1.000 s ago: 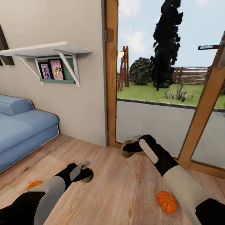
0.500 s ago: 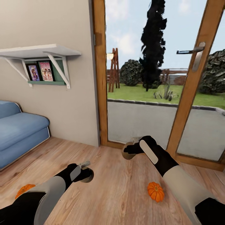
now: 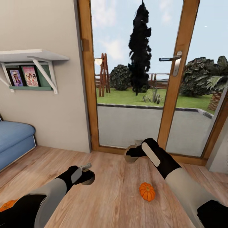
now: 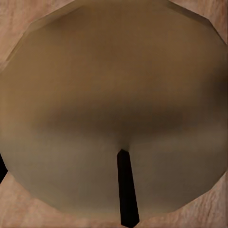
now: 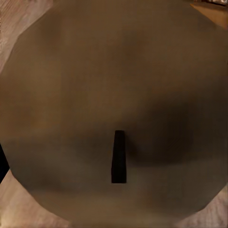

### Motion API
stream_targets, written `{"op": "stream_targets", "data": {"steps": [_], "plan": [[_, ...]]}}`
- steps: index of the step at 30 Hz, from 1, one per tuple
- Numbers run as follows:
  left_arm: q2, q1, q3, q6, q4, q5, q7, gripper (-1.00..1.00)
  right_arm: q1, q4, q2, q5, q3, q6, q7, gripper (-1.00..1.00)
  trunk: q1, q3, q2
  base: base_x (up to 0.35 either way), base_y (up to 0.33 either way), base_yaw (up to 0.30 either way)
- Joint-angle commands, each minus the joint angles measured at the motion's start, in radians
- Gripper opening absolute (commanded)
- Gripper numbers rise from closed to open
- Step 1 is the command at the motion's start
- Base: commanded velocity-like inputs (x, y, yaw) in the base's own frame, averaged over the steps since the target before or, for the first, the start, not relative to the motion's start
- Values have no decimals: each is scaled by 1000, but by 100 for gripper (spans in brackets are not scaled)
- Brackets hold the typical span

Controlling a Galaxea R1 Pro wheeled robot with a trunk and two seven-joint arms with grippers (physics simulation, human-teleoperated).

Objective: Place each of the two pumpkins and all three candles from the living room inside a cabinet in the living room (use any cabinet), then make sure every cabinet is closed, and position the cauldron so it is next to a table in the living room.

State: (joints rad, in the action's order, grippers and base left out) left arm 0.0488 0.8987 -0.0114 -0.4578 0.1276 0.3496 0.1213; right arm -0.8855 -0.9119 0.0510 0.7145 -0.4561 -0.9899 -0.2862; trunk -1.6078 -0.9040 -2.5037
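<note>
My left gripper (image 3: 86, 176) is shut on a tan candle (image 3: 90, 179), held above the wooden floor. The left wrist view looks straight onto that candle's pale top (image 4: 114, 95) and its dark wick (image 4: 126, 190). My right gripper (image 3: 133, 152) is shut on a second candle (image 3: 129, 157), held low in front of the glass door. Its top (image 5: 114, 85) and wick (image 5: 118, 156) show close up in the right wrist view. One orange pumpkin (image 3: 147, 191) lies on the floor between my arms. Another pumpkin (image 3: 7, 205) peeks out behind my left arm. Cabinet, cauldron and table are out of view.
A wood-framed glass door (image 3: 174, 95) with a metal handle (image 3: 171, 59) stands ahead, with a garden beyond it. A blue sofa (image 3: 14, 139) sits at the left under a white wall shelf (image 3: 30, 55). Wooden floor (image 3: 117, 202) stretches between my arms.
The whole view has swung to the right, so sofa, shelf, door and pumpkins slid left in the picture. Both arms keep the same pose with their candles.
</note>
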Motion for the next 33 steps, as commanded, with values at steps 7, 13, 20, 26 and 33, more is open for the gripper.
{"op": "stream_targets", "data": {"steps": [7, 13, 20, 26, 33], "plan": [[0, 0, -1, -5, 2, 9, 7, -100, -1, 0, 1, 10, -4, -1, -10, -100, 3, 26, 1, 0, 0, -42], [0, 0, -1, -5, 2, 9, 8, -100, -1, 19, 1, 10, -3, -1, -11, -100, 6, 48, 3, 0, 0, -248], [0, 0, -1, -5, 2, 9, 8, -100, -1, 29, 1, 10, -2, -1, -11, -100, 19, 65, 25, 0, 0, -239], [0, 0, -1, -5, 1, 9, 8, -100, -1, 33, 2, 10, -1, -1, -11, -100, 42, 76, 67, 0, 0, -174], [1, 0, -1, -5, 1, 9, 8, -100, -1, 40, 2, 10, -1, -1, -11, -100, 69, 88, 116, 0, 0, -148]]}}
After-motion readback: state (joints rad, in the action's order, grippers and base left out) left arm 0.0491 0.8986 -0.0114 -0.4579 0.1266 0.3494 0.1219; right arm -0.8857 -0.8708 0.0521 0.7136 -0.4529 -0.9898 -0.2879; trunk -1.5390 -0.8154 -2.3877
